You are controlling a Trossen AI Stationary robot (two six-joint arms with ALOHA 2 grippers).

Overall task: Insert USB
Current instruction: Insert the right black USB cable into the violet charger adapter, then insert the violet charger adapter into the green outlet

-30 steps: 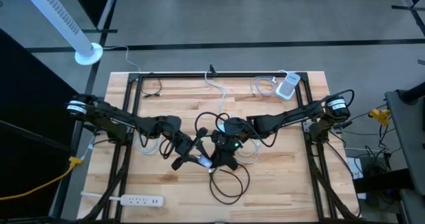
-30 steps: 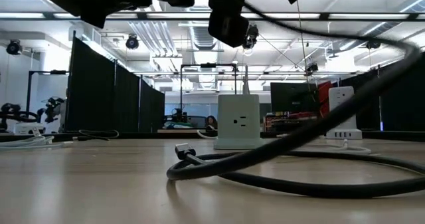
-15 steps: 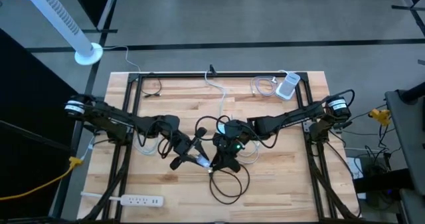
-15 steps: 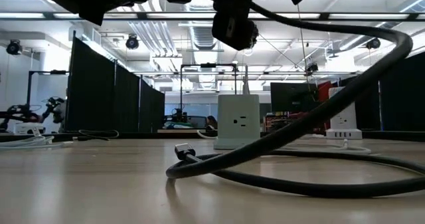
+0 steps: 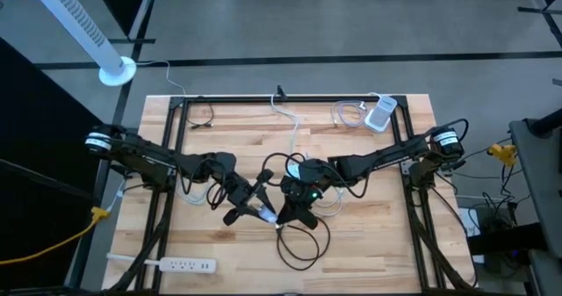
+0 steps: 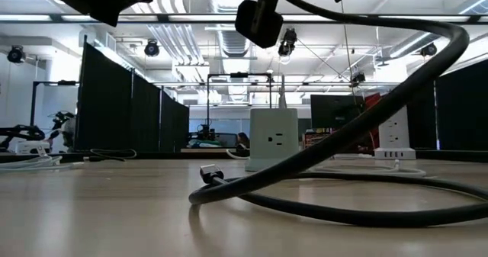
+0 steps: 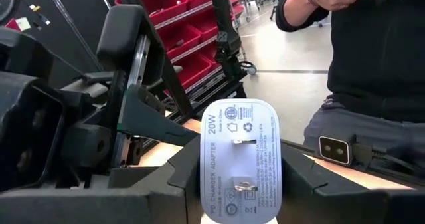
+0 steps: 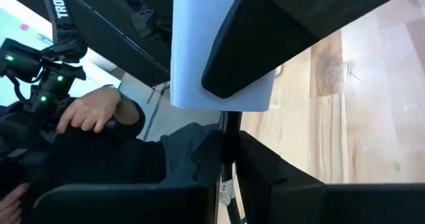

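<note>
Overhead, two dark arms meet mid-counter [image 5: 369, 243]: the left gripper [image 5: 262, 210] and right gripper [image 5: 288, 213] sit nearly touching above a tangle of black cable [image 5: 303, 239]. One white power strip [image 5: 180, 264] lies at the near left corner, one white plug block [image 5: 381, 114] at the far right.

Low down, the cable [image 6: 343, 188] loops across the front, partly masking a white outlet cube [image 6: 272, 139].

Left wrist: its fingers [image 7: 159, 197] pinch one white charger [image 7: 242, 159] — prongs facing out; a person stands behind.

Right wrist: its fingers [image 8: 279, 191] are pressed on the thin black cable [image 8: 227, 151] leading up into the charger [image 8: 199, 58].
</note>
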